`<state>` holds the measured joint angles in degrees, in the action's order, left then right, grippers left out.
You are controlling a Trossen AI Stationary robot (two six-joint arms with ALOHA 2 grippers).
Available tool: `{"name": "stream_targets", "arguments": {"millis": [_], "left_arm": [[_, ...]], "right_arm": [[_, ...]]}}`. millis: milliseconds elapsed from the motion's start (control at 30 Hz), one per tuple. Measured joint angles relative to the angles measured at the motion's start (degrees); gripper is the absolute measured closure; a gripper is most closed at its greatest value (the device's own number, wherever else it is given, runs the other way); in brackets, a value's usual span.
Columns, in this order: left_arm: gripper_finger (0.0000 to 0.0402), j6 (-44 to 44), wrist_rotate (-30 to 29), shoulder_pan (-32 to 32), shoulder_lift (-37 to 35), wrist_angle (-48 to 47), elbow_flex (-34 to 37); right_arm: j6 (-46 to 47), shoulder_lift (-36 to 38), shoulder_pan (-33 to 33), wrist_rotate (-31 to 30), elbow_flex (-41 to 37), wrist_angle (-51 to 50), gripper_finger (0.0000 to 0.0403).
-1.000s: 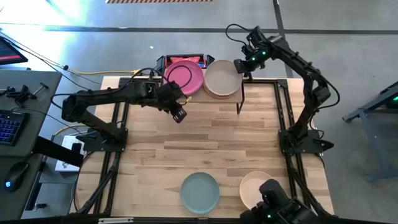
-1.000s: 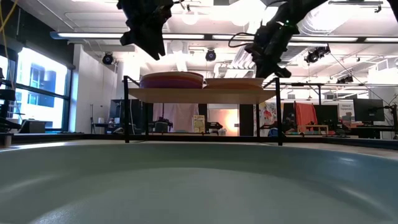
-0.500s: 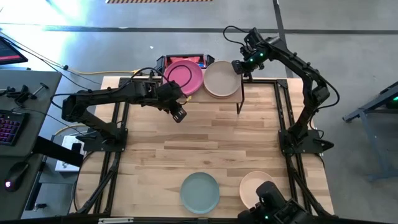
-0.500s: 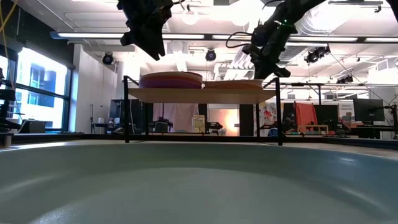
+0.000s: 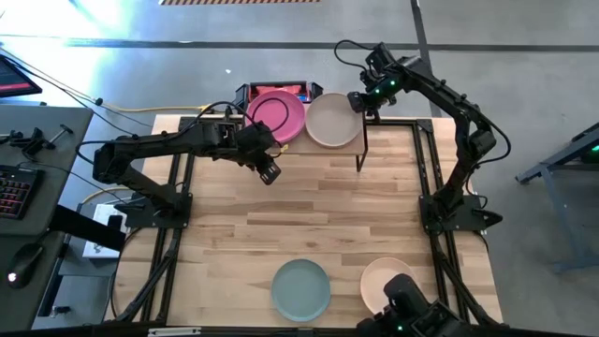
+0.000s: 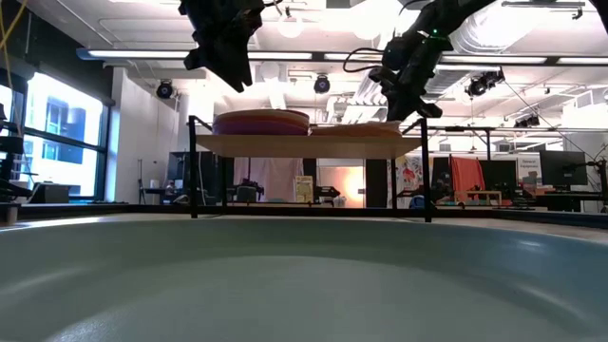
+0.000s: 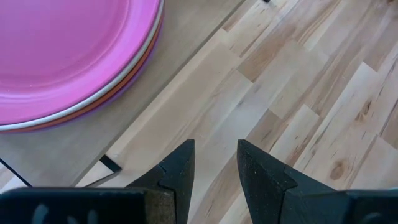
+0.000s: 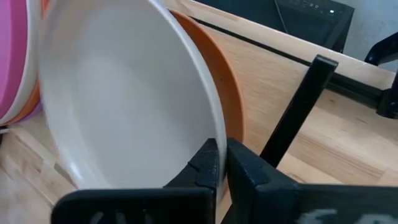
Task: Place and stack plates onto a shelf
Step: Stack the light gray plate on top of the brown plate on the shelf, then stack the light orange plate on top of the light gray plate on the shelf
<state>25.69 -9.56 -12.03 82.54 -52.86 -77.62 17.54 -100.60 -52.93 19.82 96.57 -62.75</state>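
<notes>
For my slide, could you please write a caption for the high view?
Right gripper at the beige plate on the shelf, beside the pink plate.

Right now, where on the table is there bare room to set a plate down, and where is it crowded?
Free: the tabletop between the shelf and the teal plate and cream plate at the front edge. Crowded: the shelf top, filled by the pink stack and beige stack.

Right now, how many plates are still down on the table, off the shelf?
2: a teal plate near the front edge, and a cream plate to its right, partly hidden by a black arm.
</notes>
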Motion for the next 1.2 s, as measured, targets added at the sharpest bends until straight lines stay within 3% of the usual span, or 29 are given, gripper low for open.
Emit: {"name": "stream_targets", "arguments": {"millis": [467, 700, 900, 1200], "left_arm": [[0.0291, 0.2, 0.0, 0.0, 0.0, 0.0, 0.0], [0.0291, 0.1, 0.0, 0.0, 0.0, 0.0, 0.0], [0.0291, 0.1, 0.2, 0.0, 0.0, -0.6, 0.0], [0.0291, 1.1, 1.9, 0.9, 0.0, -3.7, 0.0]], "right_arm": [[-0.7, 0.0, 0.1, -0.4, 0.0, 0.9, 0.0314], [-1.0, 0.5, -1.8, 0.6, 0.1, 0.2, 0.031], [-2.6, 2.1, -2.6, 5.9, 0.1, -3.4, 0.031], [-4.7, 6.6, 2.9, 7.5, 0.1, -10.0, 0.0313]]}}
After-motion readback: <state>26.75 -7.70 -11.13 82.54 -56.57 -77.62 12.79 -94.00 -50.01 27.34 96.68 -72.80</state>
